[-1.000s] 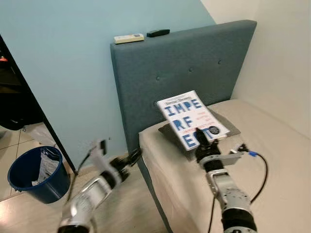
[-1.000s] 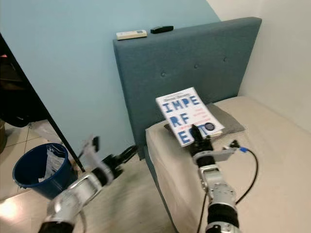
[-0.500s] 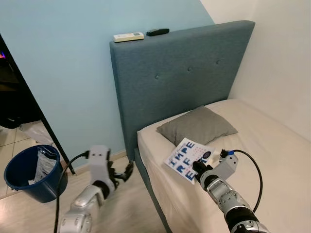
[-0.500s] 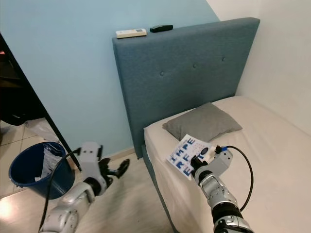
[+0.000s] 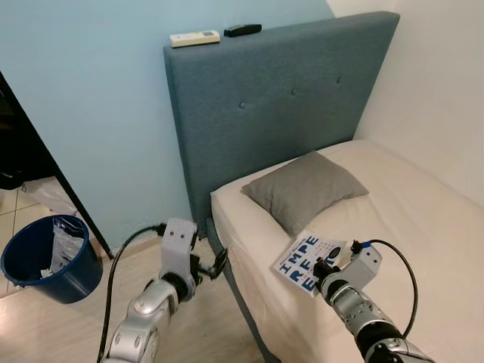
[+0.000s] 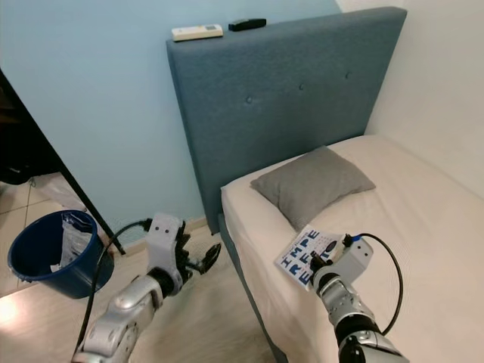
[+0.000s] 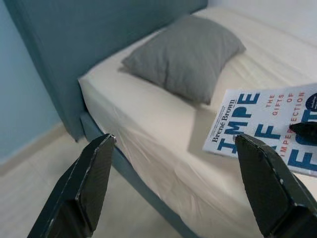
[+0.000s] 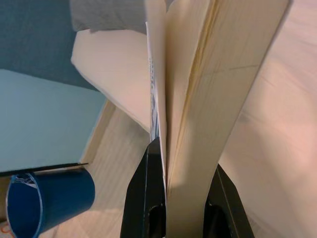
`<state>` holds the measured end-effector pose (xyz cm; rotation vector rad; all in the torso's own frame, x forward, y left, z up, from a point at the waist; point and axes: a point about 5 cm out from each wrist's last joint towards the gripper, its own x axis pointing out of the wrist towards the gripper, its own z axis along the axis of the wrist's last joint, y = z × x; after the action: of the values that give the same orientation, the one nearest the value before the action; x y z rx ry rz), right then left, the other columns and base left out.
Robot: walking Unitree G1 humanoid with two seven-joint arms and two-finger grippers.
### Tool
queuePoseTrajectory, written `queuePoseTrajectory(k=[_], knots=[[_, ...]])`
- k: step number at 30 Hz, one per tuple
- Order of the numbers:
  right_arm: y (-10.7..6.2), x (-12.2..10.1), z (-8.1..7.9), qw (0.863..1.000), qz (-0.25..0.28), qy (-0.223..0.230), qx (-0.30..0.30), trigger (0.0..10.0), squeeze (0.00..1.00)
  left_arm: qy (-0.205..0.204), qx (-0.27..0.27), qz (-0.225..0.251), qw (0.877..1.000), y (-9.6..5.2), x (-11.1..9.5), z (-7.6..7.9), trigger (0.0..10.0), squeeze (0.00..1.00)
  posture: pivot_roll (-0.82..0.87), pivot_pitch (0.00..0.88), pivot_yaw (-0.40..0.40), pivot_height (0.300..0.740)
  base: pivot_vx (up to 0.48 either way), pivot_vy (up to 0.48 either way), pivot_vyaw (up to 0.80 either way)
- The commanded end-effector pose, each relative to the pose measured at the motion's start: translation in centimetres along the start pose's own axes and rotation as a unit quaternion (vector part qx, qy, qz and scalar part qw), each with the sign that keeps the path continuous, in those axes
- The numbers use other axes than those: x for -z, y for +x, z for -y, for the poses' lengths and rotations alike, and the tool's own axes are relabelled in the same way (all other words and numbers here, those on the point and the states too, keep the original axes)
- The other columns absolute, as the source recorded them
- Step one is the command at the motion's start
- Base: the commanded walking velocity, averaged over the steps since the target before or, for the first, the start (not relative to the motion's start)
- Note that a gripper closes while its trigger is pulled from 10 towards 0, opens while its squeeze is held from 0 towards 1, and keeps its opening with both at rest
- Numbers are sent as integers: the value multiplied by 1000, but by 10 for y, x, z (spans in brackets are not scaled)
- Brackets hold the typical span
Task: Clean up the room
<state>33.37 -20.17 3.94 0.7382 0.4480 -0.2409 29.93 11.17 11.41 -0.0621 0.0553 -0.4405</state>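
Two tools in view. Right tool (image 5: 324, 270) low over the bed (image 5: 423, 204), fingers clamped on the near edge of a white book (image 5: 306, 261) with blue cover letters; right wrist view shows the book's pages (image 8: 198, 114) pinched between the two black fingers (image 8: 143, 198). Book is held tilted over the cream sheet, just in front of the grey pillow (image 5: 302, 189), near the bed's left edge. Left tool (image 5: 212, 266) hangs beside the bed over the pale wood floor (image 5: 45, 325), fingers spread wide, holding nothing; left wrist view looks past both fingers (image 7: 89, 183) at pillow and book. Blue-grey headboard (image 5: 280, 98) behind the pillow; a white remote (image 5: 194, 38) and a black remote (image 5: 242, 30) rest on its top edge. Blue bucket (image 5: 49, 257) with crumpled plastic inside stands on the floor by the light blue wall.
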Motion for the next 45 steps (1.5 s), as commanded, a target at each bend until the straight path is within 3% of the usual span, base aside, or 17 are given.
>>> queuePoseTrajectory(k=[1,4,5,6,7,8,9,13,14,28,33,38,40,41,42,45], knots=[[0,-3,0,1000,11,-3,0,10000,0,3,-3,-11,1000,-2,6,1,10000,0,64,216,10,740,0,0,0],[1,-4,0,1000,13,-8,-1,10000,0,1,-6,-11,1000,-1,6,1,10000,0,64,216,10,740,0,0,0],[1,-4,0,1000,14,-7,0,10000,298,-4,-7,-11,1000,-2,7,2,10000,0,66,213,8,740,0,0,0],[1,-4,0,1000,14,-7,0,10000,298,-4,-7,-11,1000,-2,7,2,10000,0,66,213,8,740,0,0,0],[1,-5,0,1000,16,-4,1,10000,718,-5,-7,-10,1000,-2,7,2,10000,0,67,211,7,740,0,0,0],[1,-5,0,1000,16,-4,1,10000,718,-5,-7,-10,1000,-2,7,2,10000,0,67,211,7,740,0,0,0],[1,-5,1,1000,16,-2,3,10000,1000,-5,-4,-11,1000,-3,8,4,10000,0,69,208,7,740,0,0,0],[1,-5,2,1000,15,-5,9,10000,1000,-6,-4,-13,1000,-3,9,5,10000,0,70,207,7,740,0,0,0],[1,-5,4,1000,16,-8,17,10000,0,-10,-3,-14,1000,-2,9,5,10000,0,69,203,8,740,0,0,0],[0,-19,7,998,42,-14,35,10000,0,-33,27,-10,999,-3,5,17,10000,0,67,186,8,740,0,0,0],[1,-33,-1,997,74,11,23,10000,0,-45,36,-2,998,-2,1,20,10000,0,63,175,12,740,0,0,0],[2,-37,-10,996,85,5,3,10000,0,-44,24,-10,999,-1,3,17,10000,0,55,167,13,740,0,0,0],[2,-27,-21,996,71,-49,-33,10000,0,-42,-31,-40,998,-2,16,3,10000,0,37,154,9,740,0,0,0],[2,-27,-21,996,71,-49,-33,10000,0,-42,-31,-40,998,-2,16,3,10000,0,37,154,9,740,0,0,0],[2,-18,-26,993,60,-88,-57,10000,0,-32,-62,-60,996,-5,26,-7,10000,0,32,149,7,740,0,0,0],[-3,12,-40,973,40,-195,-120,10000,0,-20,-134,-81,987,-19,45,-31,10000,0,5,120,-5,740,0,0,0]])
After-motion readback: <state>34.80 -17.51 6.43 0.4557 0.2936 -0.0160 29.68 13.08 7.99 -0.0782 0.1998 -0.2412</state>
